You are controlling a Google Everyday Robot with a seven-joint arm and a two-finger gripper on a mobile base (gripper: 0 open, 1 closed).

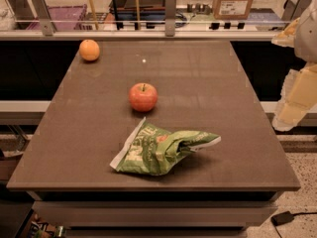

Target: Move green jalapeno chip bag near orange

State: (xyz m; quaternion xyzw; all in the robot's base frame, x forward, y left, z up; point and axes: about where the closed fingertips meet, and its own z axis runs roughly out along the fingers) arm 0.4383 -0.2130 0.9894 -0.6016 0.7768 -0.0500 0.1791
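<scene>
The green jalapeno chip bag (161, 148) lies crumpled on the brown table (223, 98), near the front edge at the centre. The orange (89, 50) sits at the table's far left corner, well away from the bag. My gripper (293, 100) hangs at the right edge of the view, beyond the table's right side and apart from the bag and the fruit. It holds nothing that I can see.
A red-orange apple (143, 97) with a stem stands mid-table, between the bag and the orange. A glass rail with metal posts (170, 13) runs behind the table. A cardboard box (234, 1) stands beyond the rail.
</scene>
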